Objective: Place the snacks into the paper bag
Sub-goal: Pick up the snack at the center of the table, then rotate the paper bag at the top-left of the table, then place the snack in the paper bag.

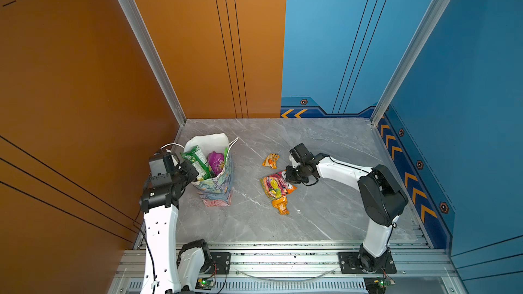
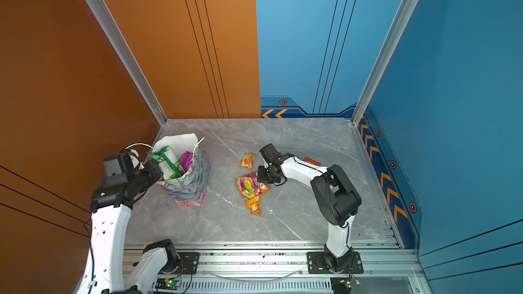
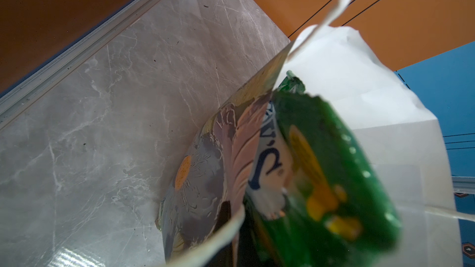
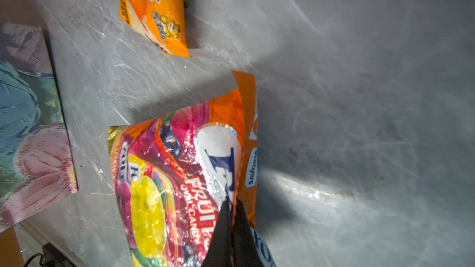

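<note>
Candy packet (image 4: 164, 181), lower centre of the frame, appears light, crinkly and slippery; right gripper (image 4: 233, 204) pinches its flat sealed edge, likely the firmest hold.

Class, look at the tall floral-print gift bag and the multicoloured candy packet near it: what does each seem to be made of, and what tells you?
The floral-print gift bag: likely paper, matte; white inside, creased, crumpled walls. The multicoloured candy packet: likely thin plastic film, glossy; bright glare, fine wrinkles.
</note>
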{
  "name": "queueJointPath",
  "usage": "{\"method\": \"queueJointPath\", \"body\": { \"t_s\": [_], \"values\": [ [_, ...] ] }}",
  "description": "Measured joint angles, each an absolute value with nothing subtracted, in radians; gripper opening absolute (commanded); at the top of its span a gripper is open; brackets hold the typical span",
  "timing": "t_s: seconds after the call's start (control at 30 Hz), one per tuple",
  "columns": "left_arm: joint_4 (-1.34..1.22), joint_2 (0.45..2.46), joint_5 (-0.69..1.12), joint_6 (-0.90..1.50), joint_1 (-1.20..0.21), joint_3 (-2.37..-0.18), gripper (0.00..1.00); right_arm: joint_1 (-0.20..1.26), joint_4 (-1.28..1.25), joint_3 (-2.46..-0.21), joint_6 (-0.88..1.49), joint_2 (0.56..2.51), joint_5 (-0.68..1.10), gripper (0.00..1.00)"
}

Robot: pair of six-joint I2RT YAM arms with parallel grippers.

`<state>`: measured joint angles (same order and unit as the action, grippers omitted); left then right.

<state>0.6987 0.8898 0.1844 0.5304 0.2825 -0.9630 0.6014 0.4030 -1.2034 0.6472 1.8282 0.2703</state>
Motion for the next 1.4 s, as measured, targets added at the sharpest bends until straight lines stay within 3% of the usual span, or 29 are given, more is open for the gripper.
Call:
{"method": "queueJointPath", "body": {
  "t_s": [0.4,0.7,1.03,1.4],
  "values": [
    [0.697,1.02,0.12,0.761,-0.021,-1.106,0.0,0.559,0.355,-1.128,0.704,1.685,0.269,0.0],
    [0.647,1.126,0.089,0.919,-0.151,-1.195,0.0,0.524,0.357,-1.081,0.716,1.563,0.245,0.0],
    [0.569,1.091,0.11,0.953,-0.12,-1.117,0.0,0.501,0.386,-1.073,0.731,1.407,0.181,0.0],
    [0.604,1.052,0.168,0.778,-0.024,-1.081,0.0,0.561,0.501,-1.235,0.73,1.333,0.091,0.0]
  ]
}}
